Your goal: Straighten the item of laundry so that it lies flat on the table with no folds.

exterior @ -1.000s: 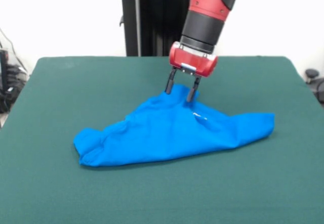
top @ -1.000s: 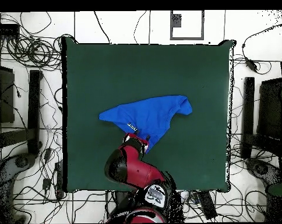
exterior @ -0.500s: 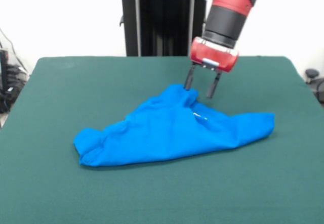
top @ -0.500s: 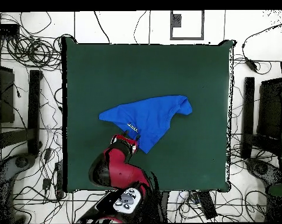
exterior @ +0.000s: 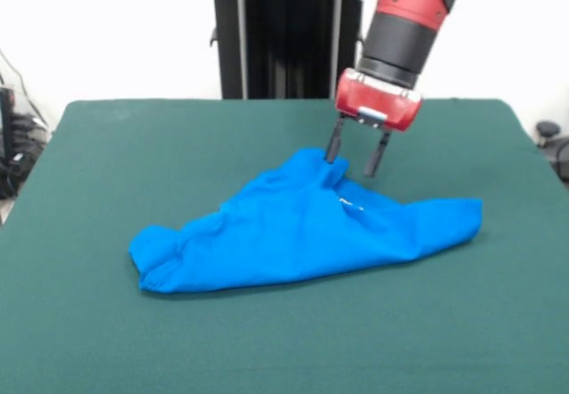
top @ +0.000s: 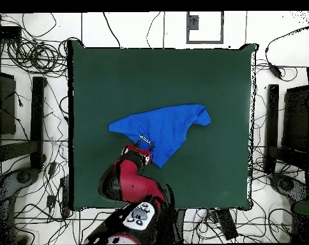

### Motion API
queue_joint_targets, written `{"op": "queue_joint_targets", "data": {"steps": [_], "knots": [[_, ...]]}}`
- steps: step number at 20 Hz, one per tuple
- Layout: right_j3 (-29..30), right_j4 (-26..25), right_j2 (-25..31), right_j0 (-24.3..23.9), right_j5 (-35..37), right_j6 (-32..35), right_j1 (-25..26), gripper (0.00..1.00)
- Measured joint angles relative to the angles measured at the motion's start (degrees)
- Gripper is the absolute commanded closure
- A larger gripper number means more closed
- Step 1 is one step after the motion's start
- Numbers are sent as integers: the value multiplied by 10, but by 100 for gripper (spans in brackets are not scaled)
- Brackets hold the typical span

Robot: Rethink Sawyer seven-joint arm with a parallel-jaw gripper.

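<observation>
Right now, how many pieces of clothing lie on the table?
1: a blue shirt, crumpled near the middle of the green table, beside the open hand. Nothing appears hidden under it.

One blue T-shirt (exterior: 302,229), one green table (exterior: 133,145), seemingly one red arm (exterior: 404,20).

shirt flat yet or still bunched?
Still bunched. The blue shirt lies in a folded, roughly triangular heap on the table, with creases and a raised peak near the open, empty gripper; no sleeves or print spread out.
</observation>
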Motion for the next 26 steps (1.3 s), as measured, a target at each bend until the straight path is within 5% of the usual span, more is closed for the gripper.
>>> {"op": "queue_joint_targets", "data": {"steps": [7, 26], "knots": [[-1, -14, 0, -32, -1, 0, 15, 0], [-1, -17, 0, -7, -67, 0, 73, 0]]}}
